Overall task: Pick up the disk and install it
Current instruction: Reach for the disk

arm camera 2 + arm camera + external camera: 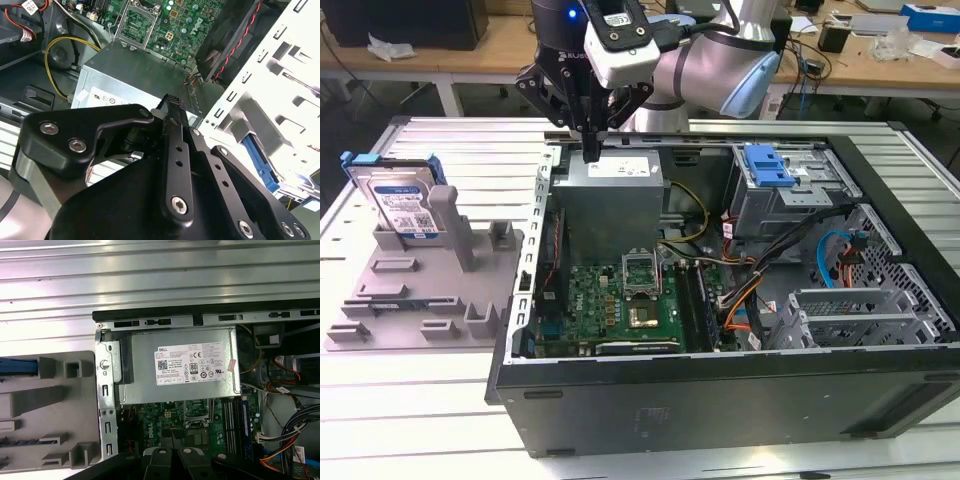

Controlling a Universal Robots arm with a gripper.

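The disk [400, 200] stands upright in a slot of the grey holder [420, 295] at the exterior view's left, its white-and-blue label facing out and its blue frame round the edges. A strip of that blue frame [17, 367] shows in the first wrist view. My gripper [590, 150] hangs over the open computer case, above the back edge of the grey power supply [610, 190], well to the right of the disk. Its black fingers [165, 460] are shut together with nothing between them. In the second wrist view one fingertip [172, 102] points at the power supply [130, 75].
The open computer case [720, 400] lies on a slatted metal table [420, 400]. Inside are a green motherboard [620, 300], bundled cables [750, 290] and a drive cage with a blue ribbed latch [767, 165]. Wooden desks [500, 45] with clutter stand behind.
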